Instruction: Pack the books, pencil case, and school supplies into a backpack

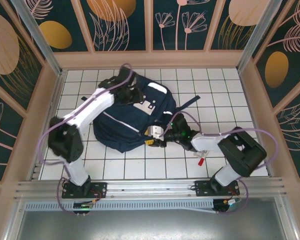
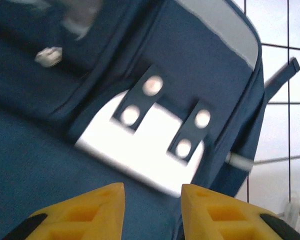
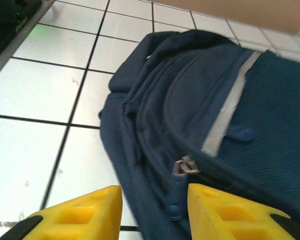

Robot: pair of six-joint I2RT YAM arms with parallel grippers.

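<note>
On the white-tiled tabletop (image 1: 225,95), around its middle and a little to the left, we see the backpack (image 1: 112,131) lying flat with its white-grey patch (image 2: 140,150) facing up. Our left claw (image 2: 153,192) hangs over that patch, its yellow fingers (image 2: 90,210) apart with nothing between them. Our right claw (image 3: 155,195) sits low at the pack's near right edge, likewise apart and empty. A metal zipper pull (image 3: 185,166) lies just beyond its tips, and the pale reflective stripe (image 3: 227,112) runs further up the fabric. A red-and-white pen (image 1: 202,160) lies on the tiles close to the near edge, right of the middle, beside the right arm (image 1: 240,150) and apart from the pack.
</note>
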